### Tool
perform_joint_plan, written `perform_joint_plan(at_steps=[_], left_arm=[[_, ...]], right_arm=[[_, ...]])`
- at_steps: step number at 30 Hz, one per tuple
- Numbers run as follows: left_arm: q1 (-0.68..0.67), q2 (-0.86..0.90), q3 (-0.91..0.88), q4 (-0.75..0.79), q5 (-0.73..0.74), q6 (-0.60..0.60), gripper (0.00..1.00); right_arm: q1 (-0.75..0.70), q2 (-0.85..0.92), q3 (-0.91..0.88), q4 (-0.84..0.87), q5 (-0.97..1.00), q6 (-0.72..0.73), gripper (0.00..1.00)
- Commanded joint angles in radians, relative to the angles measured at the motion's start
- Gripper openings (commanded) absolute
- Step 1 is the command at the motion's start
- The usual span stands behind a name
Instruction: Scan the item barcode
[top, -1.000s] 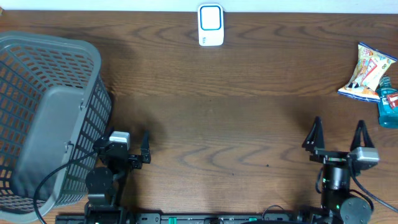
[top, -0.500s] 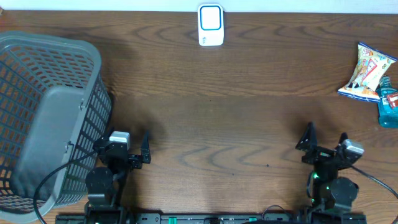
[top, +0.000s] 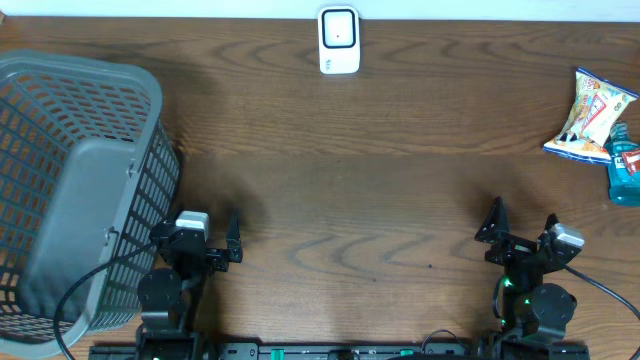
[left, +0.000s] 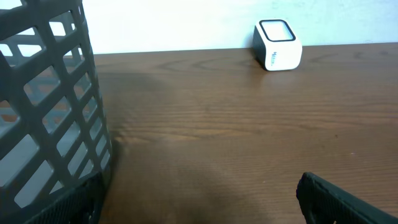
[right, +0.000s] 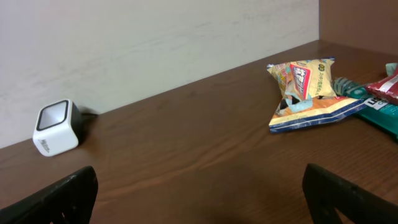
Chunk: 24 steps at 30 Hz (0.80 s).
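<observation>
The snack bag (top: 590, 118) lies far right of the scanner (top: 339, 41), against a blue bottle (top: 624, 165). The right gripper (top: 520, 222) and left gripper (top: 200, 238) gape empty, nearer the camera than the scanner. A grey basket (top: 60, 80) sits to its left.

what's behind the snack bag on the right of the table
A blue-green bottle lies just behind the snack bag, touching it. In the right wrist view the bag covers one end of it; a red packet shows beyond, cut by the frame edge.
</observation>
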Motion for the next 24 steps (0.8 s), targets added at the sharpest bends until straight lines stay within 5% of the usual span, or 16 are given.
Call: perform_joint_plan(at_steps=[1, 24], left_arm=[[0.002, -0.003, -0.028, -0.012, -0.002, -0.005, 0.98], [-0.004, -0.127, -0.028, -0.019, -0.013, -0.001, 0.98]], right_arm=[[0.003, -0.004, -0.001, -0.004, 0.016, 0.013, 0.99], [0.003, -0.004, 0.000, -0.004, 0.016, 0.013, 0.99]])
